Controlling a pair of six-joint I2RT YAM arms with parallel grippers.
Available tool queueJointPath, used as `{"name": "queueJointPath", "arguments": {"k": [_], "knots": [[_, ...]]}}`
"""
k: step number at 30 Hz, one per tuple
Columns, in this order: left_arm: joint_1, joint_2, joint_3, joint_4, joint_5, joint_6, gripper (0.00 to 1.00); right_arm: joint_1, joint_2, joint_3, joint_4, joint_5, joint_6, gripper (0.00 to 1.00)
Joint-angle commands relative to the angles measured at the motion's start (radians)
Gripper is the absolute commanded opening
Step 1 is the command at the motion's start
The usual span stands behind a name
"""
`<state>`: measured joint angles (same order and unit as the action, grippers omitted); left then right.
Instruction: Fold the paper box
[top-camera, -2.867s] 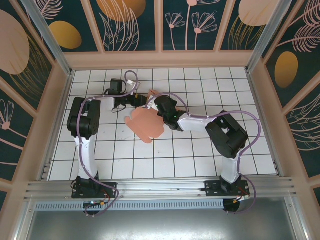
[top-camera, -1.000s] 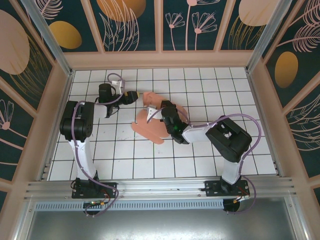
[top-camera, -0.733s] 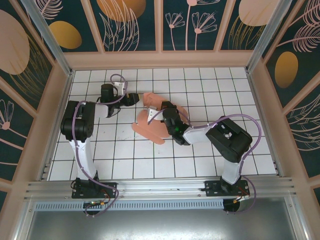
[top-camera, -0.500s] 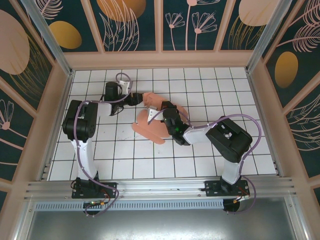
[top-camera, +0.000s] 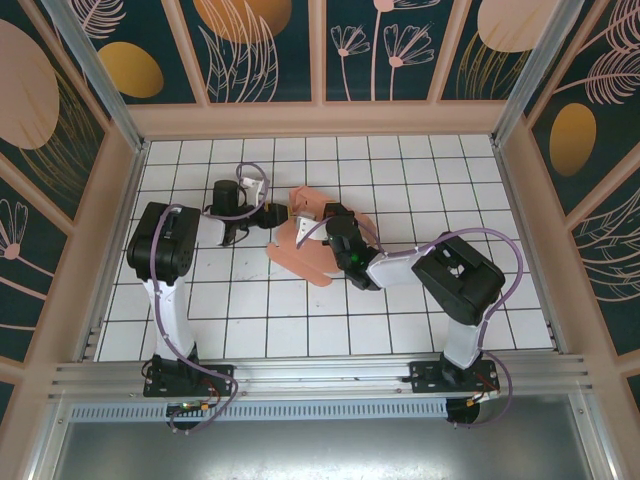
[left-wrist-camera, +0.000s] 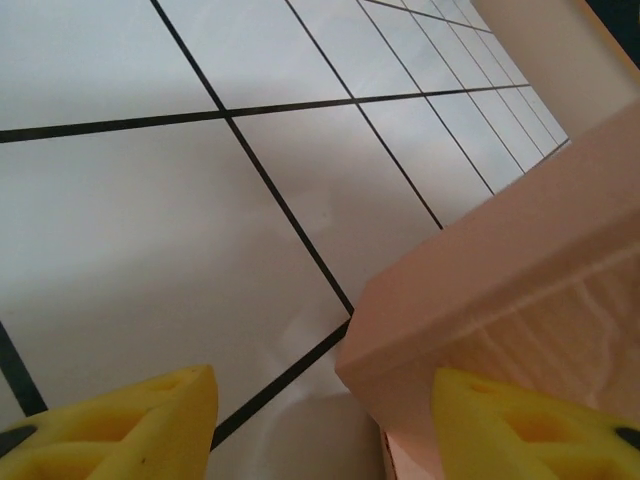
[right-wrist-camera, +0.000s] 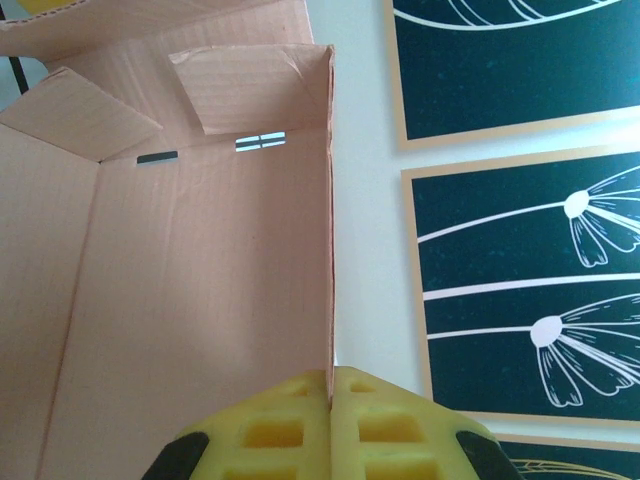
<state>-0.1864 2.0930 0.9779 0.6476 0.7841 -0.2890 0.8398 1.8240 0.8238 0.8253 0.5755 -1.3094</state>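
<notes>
Paper box (top-camera: 296, 256), partly erected, lies mid-table (top-camera: 450, 180) between my two arms. My right jaws are pinched shut on one raised wall of it, steadying it. My left jaws, apart and empty, have just swung in to the box's far-left corner, probably to work the next flap.

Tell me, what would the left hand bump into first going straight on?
Probably the paper box: its pink corner sits just ahead of the open left hand. Depth is unclear, though.
</notes>
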Motion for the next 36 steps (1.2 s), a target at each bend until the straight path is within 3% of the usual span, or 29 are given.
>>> {"name": "queueJointPath", "arguments": {"k": [1, 6, 17, 36], "knots": [[-0.002, -0.036, -0.033, 0.140, 0.063, 0.007, 0.58, -0.005, -0.007, 0.030, -0.001, 0.006, 0.031, 0.00], [-0.007, -0.049, -0.059, 0.181, 0.089, 0.018, 0.59, -0.007, -0.001, 0.031, -0.005, 0.003, 0.021, 0.00], [-0.023, -0.018, 0.041, 0.039, 0.067, 0.092, 0.58, -0.006, 0.028, 0.023, 0.025, 0.004, -0.008, 0.00], [-0.060, 0.004, 0.074, -0.029, 0.090, 0.151, 0.50, -0.008, 0.064, 0.041, 0.009, 0.019, -0.007, 0.00]]}}
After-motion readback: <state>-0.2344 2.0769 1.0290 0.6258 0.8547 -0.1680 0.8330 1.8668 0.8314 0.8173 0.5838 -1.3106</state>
